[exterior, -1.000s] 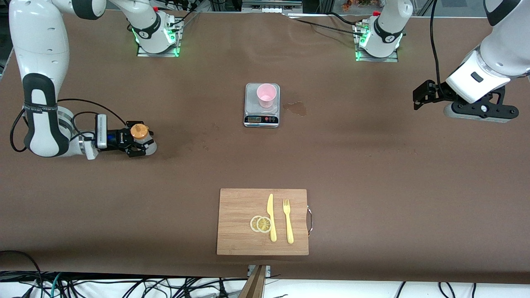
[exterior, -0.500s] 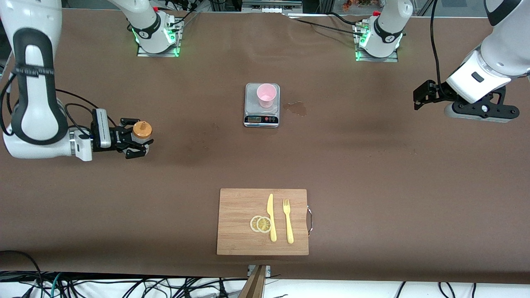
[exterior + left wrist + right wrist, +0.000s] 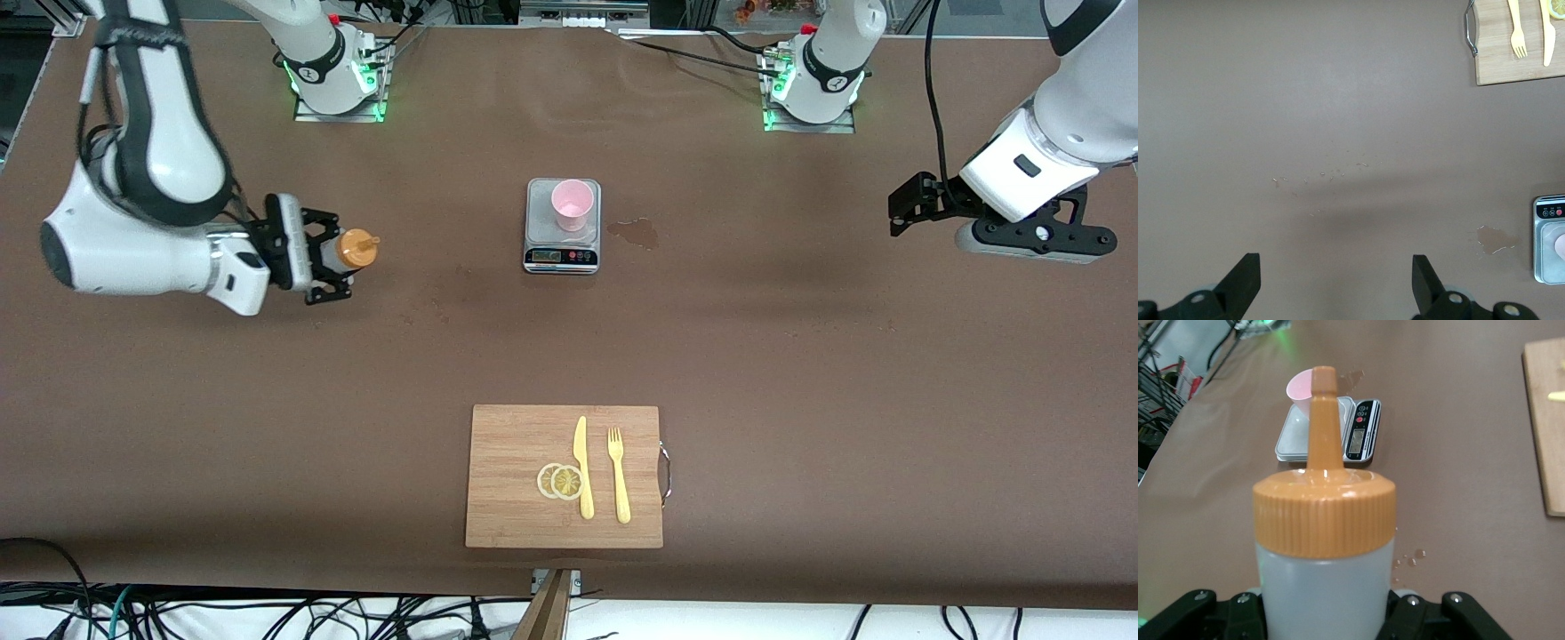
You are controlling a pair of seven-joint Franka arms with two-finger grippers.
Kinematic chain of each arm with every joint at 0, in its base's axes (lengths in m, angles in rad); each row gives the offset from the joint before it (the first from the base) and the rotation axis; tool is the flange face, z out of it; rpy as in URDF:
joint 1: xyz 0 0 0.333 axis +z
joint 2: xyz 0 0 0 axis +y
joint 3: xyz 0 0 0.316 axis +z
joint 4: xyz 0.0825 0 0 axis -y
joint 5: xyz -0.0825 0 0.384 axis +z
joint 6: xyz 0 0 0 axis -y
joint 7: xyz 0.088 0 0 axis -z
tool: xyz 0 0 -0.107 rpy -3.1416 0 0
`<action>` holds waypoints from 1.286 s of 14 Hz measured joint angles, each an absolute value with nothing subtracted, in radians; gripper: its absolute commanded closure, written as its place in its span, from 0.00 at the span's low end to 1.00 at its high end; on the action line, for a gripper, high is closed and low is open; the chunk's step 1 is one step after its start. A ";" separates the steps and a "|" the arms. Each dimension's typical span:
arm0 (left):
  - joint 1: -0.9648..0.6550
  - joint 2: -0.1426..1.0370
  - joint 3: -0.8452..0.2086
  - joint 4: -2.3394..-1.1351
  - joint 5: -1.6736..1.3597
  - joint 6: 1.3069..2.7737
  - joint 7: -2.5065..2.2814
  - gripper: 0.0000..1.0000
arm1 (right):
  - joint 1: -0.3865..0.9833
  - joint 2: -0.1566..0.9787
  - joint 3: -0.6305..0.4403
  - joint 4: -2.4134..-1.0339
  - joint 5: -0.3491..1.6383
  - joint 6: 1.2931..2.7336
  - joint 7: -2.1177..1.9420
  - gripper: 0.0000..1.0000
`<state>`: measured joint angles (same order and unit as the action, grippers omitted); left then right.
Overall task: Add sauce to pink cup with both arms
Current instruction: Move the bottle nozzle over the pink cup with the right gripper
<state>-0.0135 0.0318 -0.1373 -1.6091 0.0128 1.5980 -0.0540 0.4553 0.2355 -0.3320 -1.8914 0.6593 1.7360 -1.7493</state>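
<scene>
The sauce [image 3: 353, 249] is a whitish squeeze bottle with an orange nozzle cap. My right gripper [image 3: 327, 253] is shut on its body and holds it in the air, tipped partway over. It hangs over bare table toward the right arm's end, with the nozzle pointing toward the pink cup [image 3: 572, 204]. The cup stands upright on a small kitchen scale [image 3: 562, 244]. In the right wrist view the sauce [image 3: 1325, 540] fills the foreground, and the pink cup [image 3: 1299, 387] shows past its nozzle. My left gripper [image 3: 900, 213] waits open in the air over the left arm's end of the table.
A wooden cutting board [image 3: 516, 471] lies near the front edge with a yellow knife [image 3: 582, 467], a yellow fork [image 3: 618, 476] and two lemon slices [image 3: 560, 481]. A wet patch [image 3: 636, 233] marks the cloth beside the scale.
My right arm lifted the sauce off the table, tipped it partway from upright and carried it toward the scale. The left arm has not moved.
</scene>
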 measured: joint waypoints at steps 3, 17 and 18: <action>-0.013 0.032 -0.137 -1.609 0.013 1.598 -0.054 0.00 | 0.520 0.185 -0.295 -1.951 0.575 1.802 -1.601 0.66; -0.013 0.032 -0.137 -1.609 0.013 1.598 -0.054 0.00 | 0.570 0.060 0.094 -2.141 0.292 2.008 -0.989 0.66; -0.014 0.032 -0.137 -1.609 0.013 1.598 -0.054 0.00 | 0.570 0.061 0.111 -2.149 0.276 2.018 -0.960 0.66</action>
<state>-0.0135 0.0323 -0.1373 -1.6091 0.0127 1.5980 -0.0540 0.5700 0.0613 0.1108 -2.1492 0.2762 2.0177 -0.9600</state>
